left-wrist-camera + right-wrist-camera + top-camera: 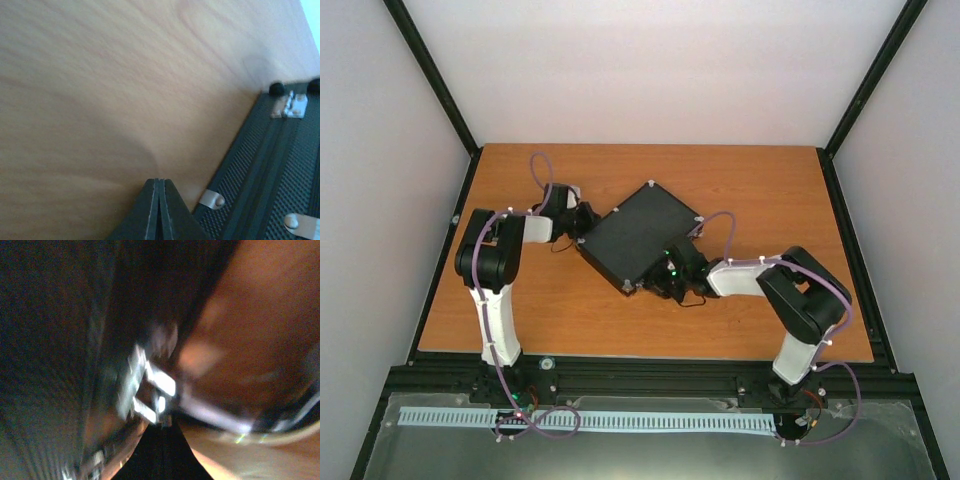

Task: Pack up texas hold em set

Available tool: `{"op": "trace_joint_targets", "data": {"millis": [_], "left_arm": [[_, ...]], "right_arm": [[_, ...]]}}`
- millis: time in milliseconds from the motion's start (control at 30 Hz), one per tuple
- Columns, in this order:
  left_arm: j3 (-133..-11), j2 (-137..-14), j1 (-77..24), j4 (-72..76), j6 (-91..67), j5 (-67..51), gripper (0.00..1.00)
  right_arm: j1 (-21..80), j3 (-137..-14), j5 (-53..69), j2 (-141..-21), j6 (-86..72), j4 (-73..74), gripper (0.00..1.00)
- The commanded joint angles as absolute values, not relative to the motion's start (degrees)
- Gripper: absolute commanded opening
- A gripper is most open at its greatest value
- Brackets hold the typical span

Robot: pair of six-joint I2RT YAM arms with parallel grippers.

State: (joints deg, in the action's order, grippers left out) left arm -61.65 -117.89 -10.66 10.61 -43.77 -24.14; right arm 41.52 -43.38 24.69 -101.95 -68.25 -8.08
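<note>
Flat black rectangular case with silver corners (640, 238) lay closed and flat on the orange-brown wooden table (750, 180), skewed diagonally to the table edges. One arm sat on either side of it.

Left gripper (159, 183) sat at the case's left side edge, just beside it. Fingers were clenched flush together with nothing between them. Tips pointed at bare wood just off the case wall; contact with the wall not clear. Left wrist view showed the case's textured black side with a small silver hinge plate (289, 106), two black round feet (276, 89) near the far end, and silver riveted tabs (212, 200) close to the fingertips.

Right gripper (665, 282) was up against the case's near right edge, close to its nearest corner. Right wrist view was heavily motion-blurred. A bright silver metal clasp (150, 390) on the case edge sat just ahead of the fingertips. Jaws were closed down. Whether they pinched the clasp or only touched it, could not tell.
</note>
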Motion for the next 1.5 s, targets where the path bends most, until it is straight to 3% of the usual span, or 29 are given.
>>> {"op": "trace_joint_targets", "data": {"millis": [0, 367, 567, 733, 933, 1267, 1467], "left_arm": [[-59.14, -120.40, -19.52, -13.06, -39.48, -39.85, 0.01], [-70.93, -119.73, -15.23, -22.73, -35.83, -34.84, 0.01], [-77.46, -121.64, -14.25, -25.82, -35.75, -32.97, 0.01], [-84.89, -122.76, -13.38, -31.25, -34.04, -30.56, 0.01], [-96.90, -127.60, -13.35, -35.77, -33.91, -29.84, 0.01], [-103.19, -134.94, -13.36, -35.84, -35.00, -33.26, 0.01], [-102.22, -135.35, -13.36, -35.24, -35.12, -34.23, 0.01]], "right_arm": [[38.94, -48.08, 0.69, -98.20, -56.09, 10.99, 0.03], [35.53, -52.29, -4.00, -83.27, -45.68, 24.99, 0.03], [26.71, -52.75, -2.48, -80.33, -41.79, 27.00, 0.03], [16.12, -55.94, 3.86, -85.99, -36.78, 23.58, 0.03], [10.45, -64.37, 11.25, -95.53, -32.80, 21.59, 0.03], [10.02, -66.83, 21.43, -101.18, -30.93, 18.98, 0.03], [9.55, -64.07, 19.00, -102.32, -30.99, 18.78, 0.03]]}}
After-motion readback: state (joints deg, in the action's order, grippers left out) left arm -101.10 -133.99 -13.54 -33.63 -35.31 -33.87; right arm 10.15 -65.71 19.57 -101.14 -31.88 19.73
